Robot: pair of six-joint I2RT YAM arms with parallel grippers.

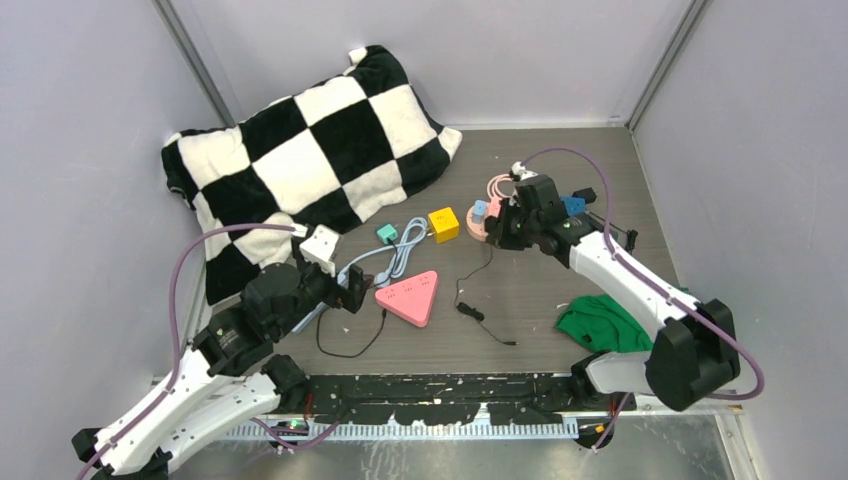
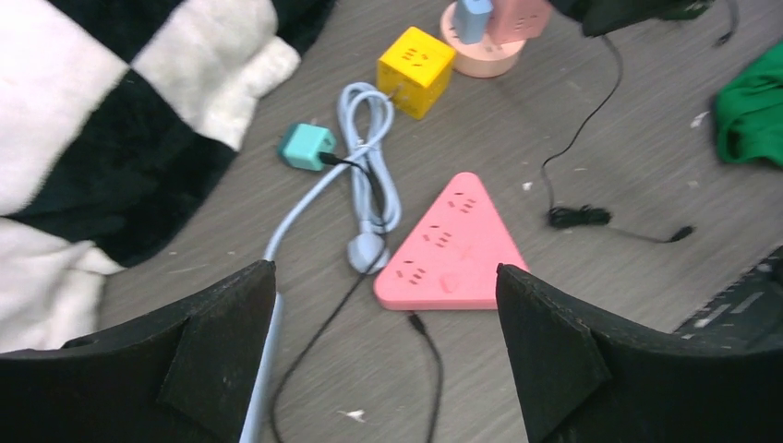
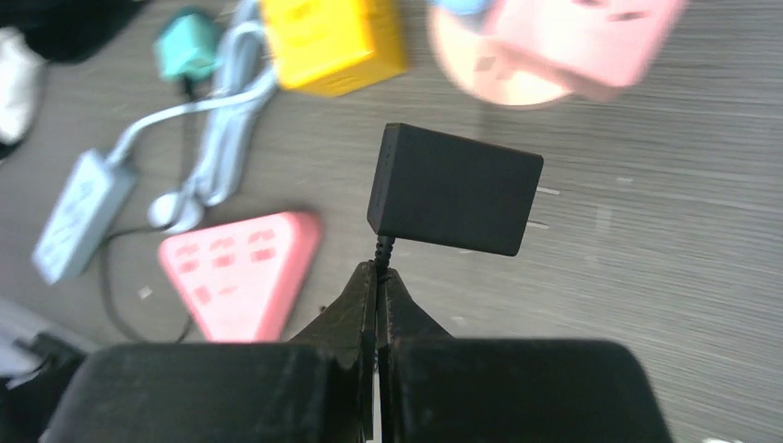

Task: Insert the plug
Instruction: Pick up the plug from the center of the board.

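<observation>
— Where was the black box-shaped plug (image 3: 452,189)?
— Clamped at its cord neck in my right gripper (image 3: 377,277), aloft near the round pink socket stand (image 3: 480,81).
— Your left gripper (image 2: 383,269)?
— Gaping wide above the pink triangular power strip (image 2: 452,245).

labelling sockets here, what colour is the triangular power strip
The triangular power strip is pink, clearest in the left wrist view.

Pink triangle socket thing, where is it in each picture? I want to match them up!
Top external: the pink triangle strip lies near the middle of the table, left of centre.
Left wrist: the strip is in the centre, its tip pointing up.
Right wrist: the strip is at the lower left, blurry, left of the black plug.
Shared landmark: the yellow cube, higher up than the strip in all three.
</observation>
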